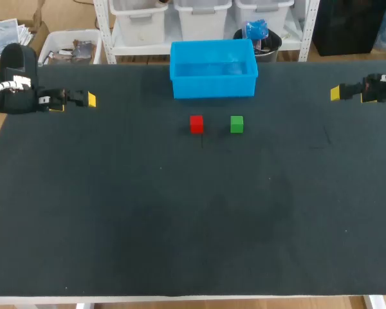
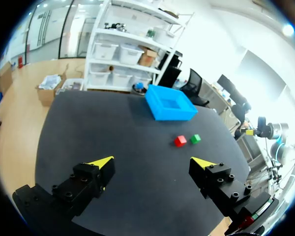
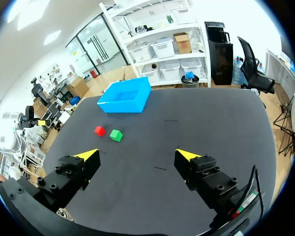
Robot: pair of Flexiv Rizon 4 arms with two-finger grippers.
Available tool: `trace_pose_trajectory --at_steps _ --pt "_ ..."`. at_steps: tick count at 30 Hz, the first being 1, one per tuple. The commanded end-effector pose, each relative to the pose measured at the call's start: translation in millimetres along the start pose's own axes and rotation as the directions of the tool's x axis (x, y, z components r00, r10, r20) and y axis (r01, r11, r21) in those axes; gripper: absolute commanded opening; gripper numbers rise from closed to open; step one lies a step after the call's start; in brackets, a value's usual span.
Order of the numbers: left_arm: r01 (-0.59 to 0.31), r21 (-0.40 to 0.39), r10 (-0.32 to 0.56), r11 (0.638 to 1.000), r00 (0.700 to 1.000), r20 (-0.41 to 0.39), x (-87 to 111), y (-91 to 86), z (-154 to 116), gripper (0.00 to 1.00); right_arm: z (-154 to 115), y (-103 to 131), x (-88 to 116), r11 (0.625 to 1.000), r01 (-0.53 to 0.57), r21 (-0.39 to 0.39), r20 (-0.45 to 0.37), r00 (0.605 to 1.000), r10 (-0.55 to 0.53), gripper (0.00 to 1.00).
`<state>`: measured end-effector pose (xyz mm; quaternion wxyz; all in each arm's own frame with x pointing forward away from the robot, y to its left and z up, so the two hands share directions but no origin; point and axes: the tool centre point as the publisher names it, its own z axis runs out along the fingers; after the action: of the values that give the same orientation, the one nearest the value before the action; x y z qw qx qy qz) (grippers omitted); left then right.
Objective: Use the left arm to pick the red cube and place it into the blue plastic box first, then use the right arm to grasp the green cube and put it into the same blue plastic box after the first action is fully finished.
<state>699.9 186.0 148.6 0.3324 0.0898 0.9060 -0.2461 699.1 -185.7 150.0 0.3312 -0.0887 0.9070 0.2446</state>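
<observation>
1. Wide-spread and empty, the fingers of the left gripper [image 2: 153,162] hang near the left side of the table [image 1: 180,232]. The right gripper [image 3: 137,155] is likewise released at the right side. Both are well apart from the cubes.
2. The red cube [image 1: 196,123] and green cube [image 1: 237,124] sit near each other, just in front of the blue plastic box [image 1: 213,87]. Neither is inside it.
3. Risk: fingers straddling the red cube sideways may nudge the green one.
4. Risk: letting go too close to the box's front wall could drop the cube outside.
5. Risk: if the right arm starts early, the arms could meet over the box.
6. No writing or brand is readable on the cubes or the box.
</observation>
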Motion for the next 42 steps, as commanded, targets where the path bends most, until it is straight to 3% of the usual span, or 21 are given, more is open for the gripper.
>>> trace_pose_trajectory --at_steps 1,10,23,42 --pt "0.002 -0.005 -0.002 1.000 1.000 -0.003 -0.6 -1.1 0 1.00 0 0 0 1.000 0.000 0.003 -0.001 1.000 0.000 1.00" --pt "0.013 -0.069 -0.020 0.998 0.995 -0.099 -11.0 -20.5 36 1.00 0 0 0 1.000 0.000 0.003 -0.001 1.000 0.000 1.00" --pt "0.008 -0.090 -0.024 0.996 0.984 -0.175 -20.0 -54.3 72 1.00 0 0 0 1.000 0.000 0.003 -0.001 1.000 0.000 1.00" --pt "-0.016 -0.090 -0.001 0.996 0.982 -0.191 -19.1 -57.7 75 1.00 0 0 0 1.000 0.000 0.003 -0.001 1.000 0.000 1.00"
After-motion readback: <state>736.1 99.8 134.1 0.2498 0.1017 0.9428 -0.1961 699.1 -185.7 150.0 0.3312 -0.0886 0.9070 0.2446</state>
